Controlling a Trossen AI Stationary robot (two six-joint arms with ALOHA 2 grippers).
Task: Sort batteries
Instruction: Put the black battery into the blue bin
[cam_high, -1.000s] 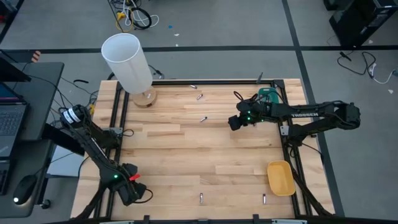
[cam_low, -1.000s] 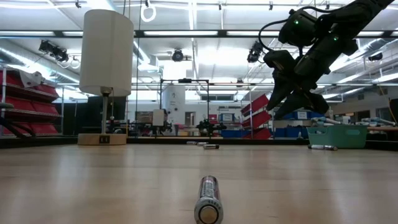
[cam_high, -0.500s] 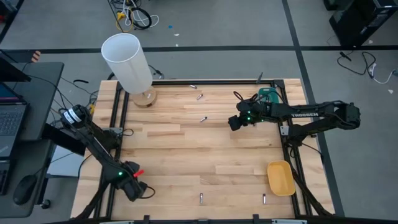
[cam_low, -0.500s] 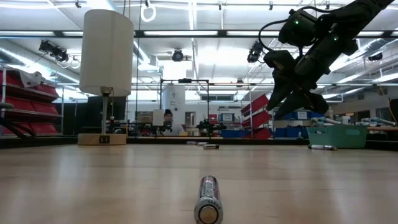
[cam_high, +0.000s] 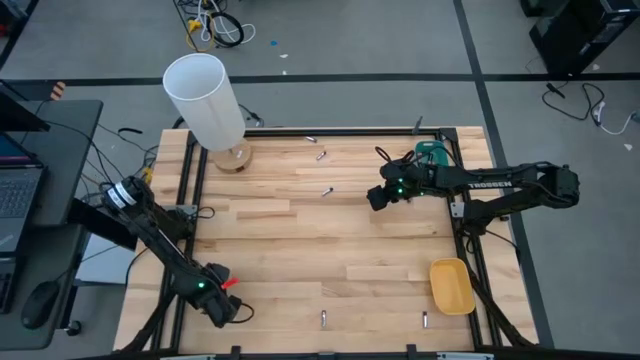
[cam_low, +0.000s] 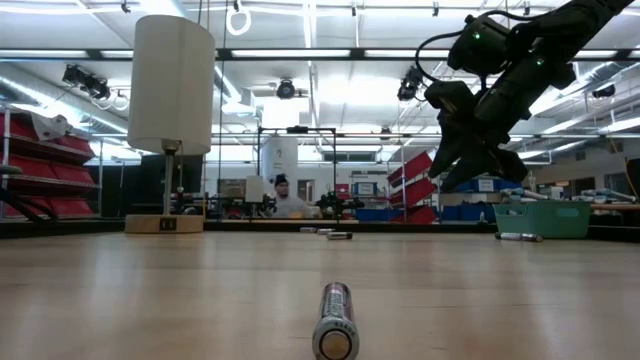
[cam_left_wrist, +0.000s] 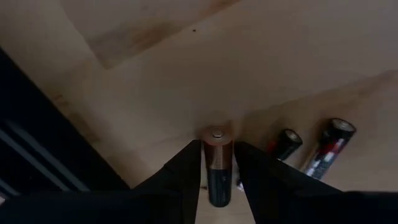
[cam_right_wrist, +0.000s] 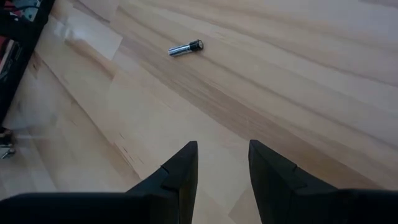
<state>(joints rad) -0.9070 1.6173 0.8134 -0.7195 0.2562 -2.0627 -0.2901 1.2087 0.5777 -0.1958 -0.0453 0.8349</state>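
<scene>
My left gripper (cam_high: 228, 312) hangs over the table's near left corner, part open around a black battery with a copper-coloured end (cam_left_wrist: 216, 163). Two more batteries (cam_left_wrist: 286, 144) (cam_left_wrist: 329, 144) lie flat on the wood right beside it. My right gripper (cam_high: 378, 197) stands open above the table's right half with nothing between its fingers (cam_right_wrist: 222, 168). Loose batteries lie on the wood at the far side (cam_high: 321, 155), in the middle (cam_high: 327, 192) and near the front edge (cam_high: 323, 318) (cam_high: 424, 320). The front one shows close in the low view (cam_low: 335, 320). My left gripper has not yet closed on the battery between the two fingers, which lie along it. The fingers come from above, pointing steeply down. The copper end (cam_left_wrist: 216, 138) shows just past the fingertips; whether it touches the table I cannot tell.
A white lamp (cam_high: 205, 95) stands at the far left corner. A teal tray (cam_high: 430, 153) sits at the far right edge and a yellow tray (cam_high: 452, 285) at the near right. A black frame rail (cam_high: 185, 200) runs along the left edge. A person sits in the room behind (cam_low: 282, 195).
My left gripper has sunk toward the table at the near left corner and drifted a little to the right, bringing its open fingers down around the battery. A person has come into view in the room behind.
</scene>
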